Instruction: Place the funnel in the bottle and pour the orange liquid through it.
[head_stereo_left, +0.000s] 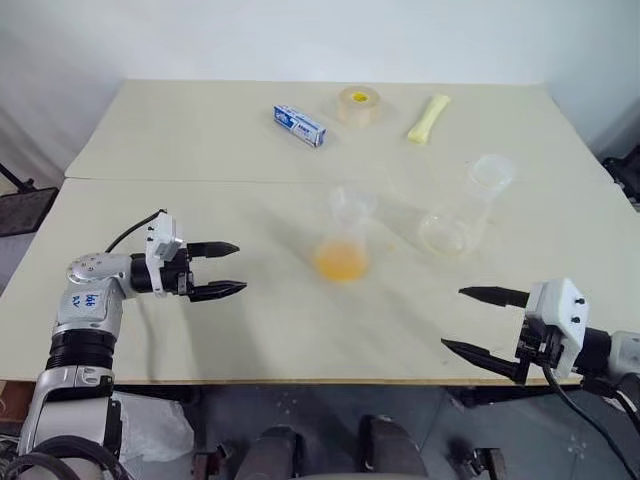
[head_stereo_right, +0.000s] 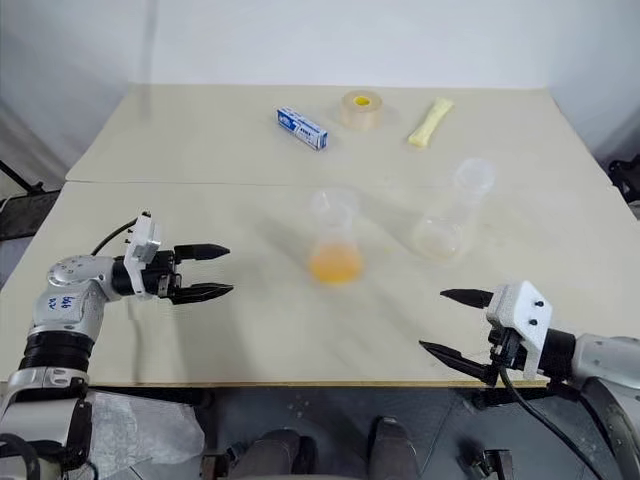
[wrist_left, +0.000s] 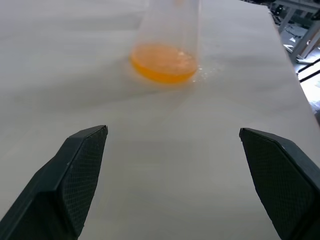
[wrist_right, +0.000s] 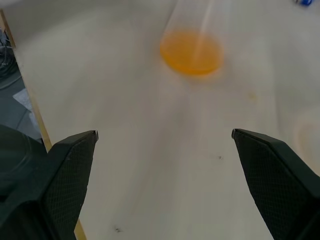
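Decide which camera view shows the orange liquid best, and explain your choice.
The left wrist view shows the orange liquid best: close, with its surface and edge distinct inside the bottle. The right wrist view shows it hazier. Both eye views show it whole but small, mid-table.

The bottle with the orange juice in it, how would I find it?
Look at the middle of the pale table, nearer the front edge. The bottle stands upright there, left of an empty glass flask. It alone has orange liquid at the bottom.
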